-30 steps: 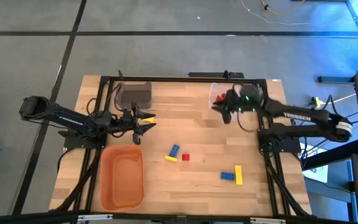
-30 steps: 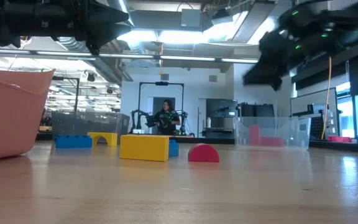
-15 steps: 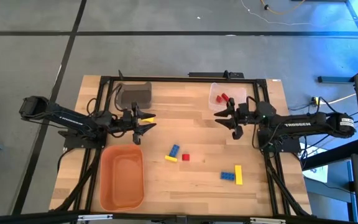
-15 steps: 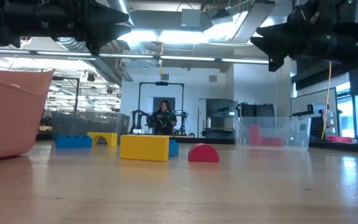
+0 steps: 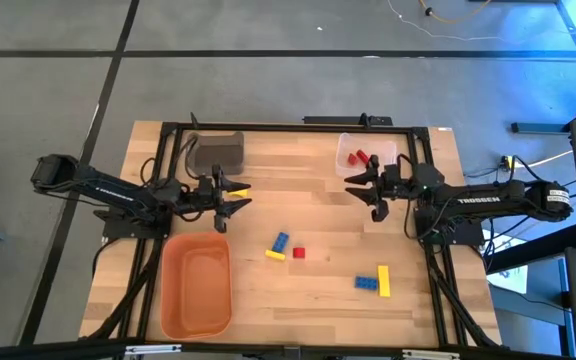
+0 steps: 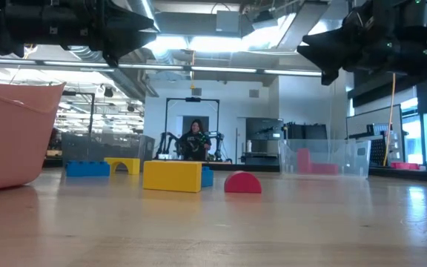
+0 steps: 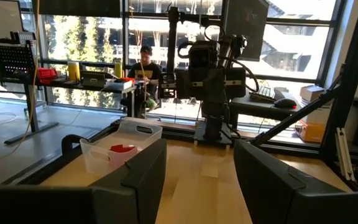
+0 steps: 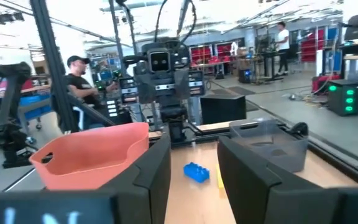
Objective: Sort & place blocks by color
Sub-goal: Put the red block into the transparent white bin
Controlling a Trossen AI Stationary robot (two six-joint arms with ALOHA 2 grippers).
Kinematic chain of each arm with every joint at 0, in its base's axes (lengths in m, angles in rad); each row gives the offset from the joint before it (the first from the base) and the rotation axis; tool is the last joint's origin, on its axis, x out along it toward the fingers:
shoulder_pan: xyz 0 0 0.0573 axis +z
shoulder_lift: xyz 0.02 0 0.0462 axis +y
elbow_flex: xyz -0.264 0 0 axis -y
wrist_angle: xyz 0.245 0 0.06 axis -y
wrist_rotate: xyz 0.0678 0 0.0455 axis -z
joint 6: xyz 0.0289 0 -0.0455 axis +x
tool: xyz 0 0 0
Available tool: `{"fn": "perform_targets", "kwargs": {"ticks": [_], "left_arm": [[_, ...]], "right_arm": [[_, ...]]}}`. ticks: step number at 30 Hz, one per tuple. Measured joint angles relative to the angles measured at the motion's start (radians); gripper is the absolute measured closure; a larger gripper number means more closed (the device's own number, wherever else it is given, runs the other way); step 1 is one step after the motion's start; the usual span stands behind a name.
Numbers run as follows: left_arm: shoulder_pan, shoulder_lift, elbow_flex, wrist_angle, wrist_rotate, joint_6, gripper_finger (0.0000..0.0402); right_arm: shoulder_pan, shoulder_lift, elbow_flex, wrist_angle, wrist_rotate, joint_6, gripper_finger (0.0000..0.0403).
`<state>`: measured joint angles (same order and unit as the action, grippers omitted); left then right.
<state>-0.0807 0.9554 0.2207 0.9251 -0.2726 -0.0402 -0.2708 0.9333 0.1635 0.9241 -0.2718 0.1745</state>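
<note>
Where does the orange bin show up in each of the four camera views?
High view: orange bin at the table's lower left, below the left hand.
Low view: its pinkish wall fills the left edge.
Left wrist view: not in it.
Right wrist view: left of centre, beyond the right hand's fingers.
Shared landmark: the blue block, right of the bin from above, also visible in the right wrist view.

Two dark, slender jointed arms are seen, each ended by a gripper with two black, flat-sided fingers (image 7: 143, 178). White "TROSSEN" lettering is carried along the right arm (image 5: 478, 200), and black cables are looped beside the left arm (image 5: 118, 195).
</note>
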Motion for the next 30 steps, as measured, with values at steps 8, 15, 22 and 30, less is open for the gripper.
{"fn": "perform_targets", "kwargs": {"ticks": [8, 15, 22, 30], "left_arm": [[0.000, 0.000, 0.000, 0.001, 0.000, 0.003, 0.0221], [0.000, 0.000, 0.000, 0.002, 0.000, 0.025, 0.0221], [0.000, 0.000, 0.000, 0.002, 0.000, 0.025, 0.0221], [0.000, 0.000, 0.000, 0.003, 0.000, 0.026, 0.0221]], "right_arm": [[0.008, 0.001, 0.000, -0.003, 0.018, 0.083, 0.0221], [0.061, 0.044, 0.000, -0.002, 0.092, 0.086, 0.0123], [0.105, 0.083, 0.059, -0.043, 0.059, 0.082, 0.0083], [0.271, 0.251, 0.291, -0.398, 0.095, -0.053, 0.0082]]}}
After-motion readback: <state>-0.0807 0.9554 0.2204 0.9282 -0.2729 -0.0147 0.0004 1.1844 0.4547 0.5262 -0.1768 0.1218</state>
